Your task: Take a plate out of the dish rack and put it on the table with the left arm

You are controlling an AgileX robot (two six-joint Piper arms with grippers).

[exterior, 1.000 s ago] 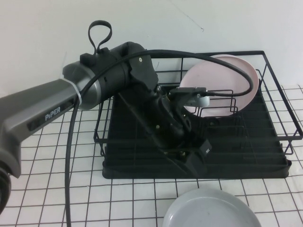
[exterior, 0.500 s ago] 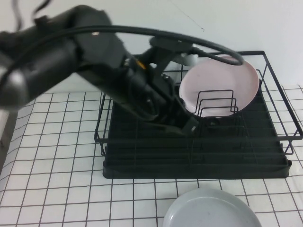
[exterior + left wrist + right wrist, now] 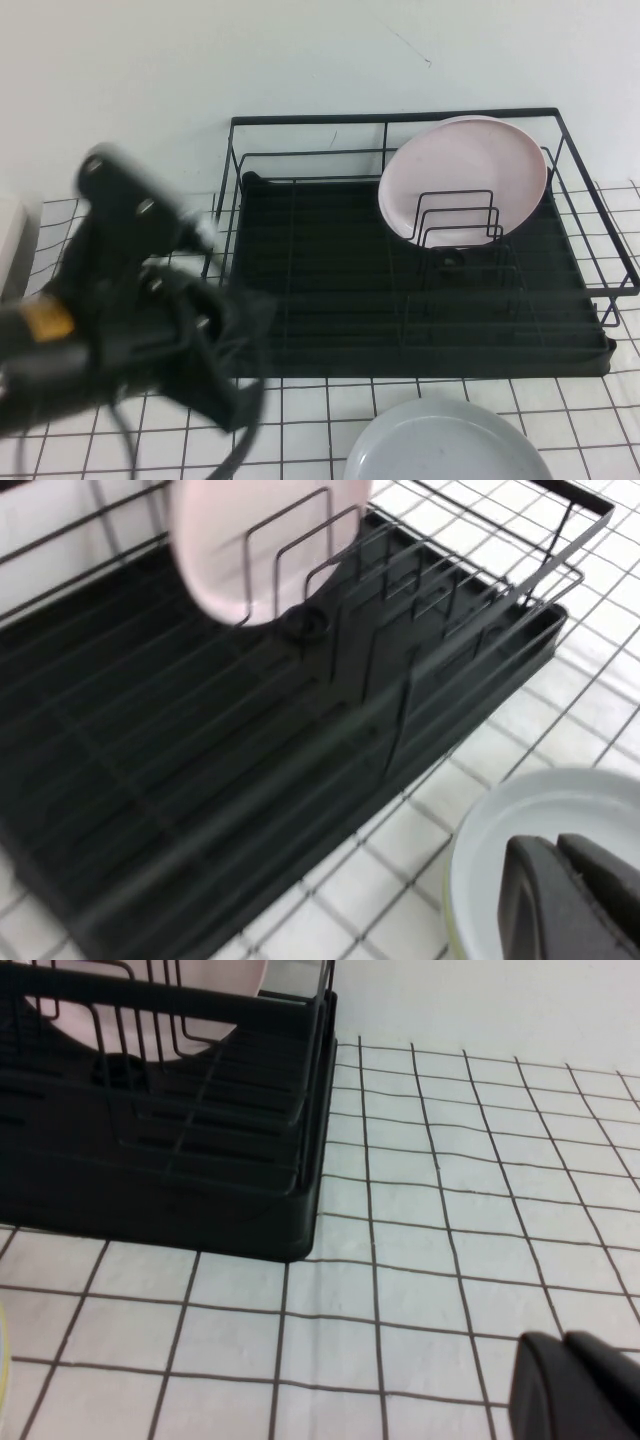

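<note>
The pale grey plate (image 3: 445, 445) lies flat on the white gridded table (image 3: 320, 400) in front of the black dish rack (image 3: 330, 300). The left arm (image 3: 130, 320) is a blurred shape at the front left, outside the rack. In the left wrist view my left gripper (image 3: 557, 845) is shut and empty, seen against the grey plate (image 3: 530, 800) with the rack (image 3: 200, 780) behind. My right gripper (image 3: 565, 1342) is shut and empty over bare table beside the rack's corner (image 3: 300, 1210). It is out of the high view.
A pale pink plate (image 3: 465, 165) stands upright in the rack's wire dividers at the back right and also shows in the left wrist view (image 3: 230, 550). A white wall runs behind the rack. Open table lies to the rack's left and right.
The left arm has swung out of the rack, moving up and to the front left. The grey plate and the pink plate have stayed where they were.
</note>
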